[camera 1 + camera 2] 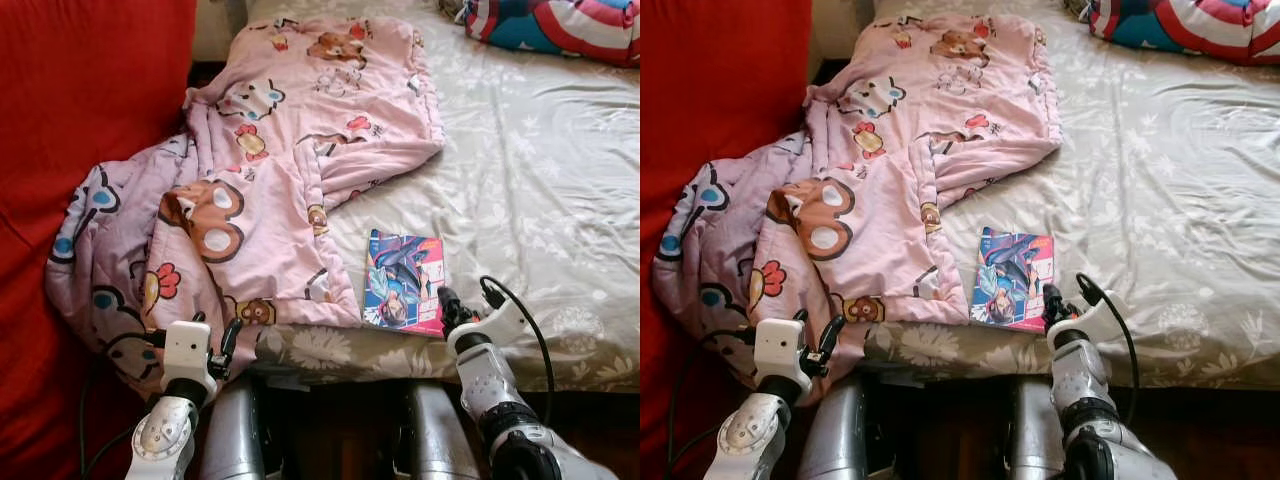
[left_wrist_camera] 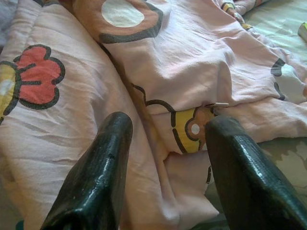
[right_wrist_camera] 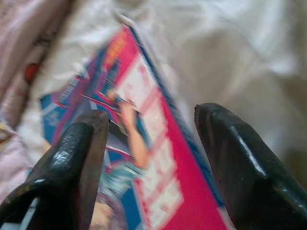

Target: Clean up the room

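Several things lie loose on the bed (image 1: 560,180), among them a pink quilt (image 1: 270,180) sprawling over the left half of the frame, and a book (image 1: 404,280) at lower centre, near the mattress edge. My right pincer (image 3: 151,139) is spread wide, fingers straddling the book's near edge, so I judge I am about to grasp it; next I must slide in and pinch. My left pincer (image 2: 165,139), also spread, hovers over the quilt's hanging fold. I see no containers
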Controlling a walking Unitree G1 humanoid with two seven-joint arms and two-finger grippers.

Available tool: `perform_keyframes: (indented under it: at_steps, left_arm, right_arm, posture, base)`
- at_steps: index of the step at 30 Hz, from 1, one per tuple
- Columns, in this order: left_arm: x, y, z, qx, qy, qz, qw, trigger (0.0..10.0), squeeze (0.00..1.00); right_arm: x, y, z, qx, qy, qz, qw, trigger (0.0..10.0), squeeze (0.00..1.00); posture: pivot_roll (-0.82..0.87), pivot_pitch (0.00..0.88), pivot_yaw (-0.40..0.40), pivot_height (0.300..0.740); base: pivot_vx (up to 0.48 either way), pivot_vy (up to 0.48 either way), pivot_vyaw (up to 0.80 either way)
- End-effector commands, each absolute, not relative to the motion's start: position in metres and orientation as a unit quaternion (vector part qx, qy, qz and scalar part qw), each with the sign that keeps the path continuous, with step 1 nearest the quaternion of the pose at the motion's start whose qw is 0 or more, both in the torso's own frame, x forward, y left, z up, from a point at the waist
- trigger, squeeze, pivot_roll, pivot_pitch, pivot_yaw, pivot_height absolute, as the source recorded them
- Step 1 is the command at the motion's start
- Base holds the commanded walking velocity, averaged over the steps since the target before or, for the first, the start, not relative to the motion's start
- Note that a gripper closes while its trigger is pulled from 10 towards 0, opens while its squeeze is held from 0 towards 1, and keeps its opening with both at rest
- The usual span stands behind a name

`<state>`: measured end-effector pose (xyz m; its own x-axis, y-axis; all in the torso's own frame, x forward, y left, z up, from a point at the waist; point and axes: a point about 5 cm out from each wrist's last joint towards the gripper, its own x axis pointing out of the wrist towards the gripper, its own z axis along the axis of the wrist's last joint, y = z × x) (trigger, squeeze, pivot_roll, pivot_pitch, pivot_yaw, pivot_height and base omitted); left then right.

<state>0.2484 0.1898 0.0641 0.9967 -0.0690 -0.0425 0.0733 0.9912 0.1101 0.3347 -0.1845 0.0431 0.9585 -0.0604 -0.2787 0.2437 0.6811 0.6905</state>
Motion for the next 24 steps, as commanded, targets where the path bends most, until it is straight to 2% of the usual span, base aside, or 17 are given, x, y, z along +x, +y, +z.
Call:
perform_keyframes:
  at_steps: [1, 6, 13, 24]
  left_arm:
    - [0.244, 0.194, 0.063, 0.06, 0.026, -0.033, 0.997, 10.0, 0.0]
    - [0.243, 0.194, 0.063, 0.062, 0.029, -0.035, 0.997, 10.0, 0.0]
    - [0.238, 0.193, 0.063, 0.062, 0.03, -0.035, 0.997, 10.0, 0.0]
    - [0.222, 0.2, 0.062, 0.069, 0.043, -0.03, 0.996, 10.0, 0.0]
  right_arm:
    - [0.334, -0.184, 0.042, 0.392, 0.117, -0.086, 0.908, 10.0, 0.0]
    - [0.344, -0.182, 0.058, 0.405, 0.074, -0.067, 0.909, 10.0, 0.0]
    - [0.339, -0.178, 0.045, 0.394, 0.13, -0.062, 0.908, 10.0, 0.0]
    - [0.328, -0.182, 0.031, 0.396, 0.146, -0.081, 0.903, 10.0, 0.0]
  posture:
    - [0.03, 0.203, 0.039, 0.552]
    - [0.03, 0.202, 0.041, 0.552]
    - [0.05, 0.21, 0.039, 0.552]
    - [0.07, 0.257, 0.049, 0.552]
  base:
    - [0.0, 0.0, 0.0]
    - [0.0, 0.0, 0.0]
    - [0.0, 0.0, 0.0]
    - [0.0, 0.0, 0.0]
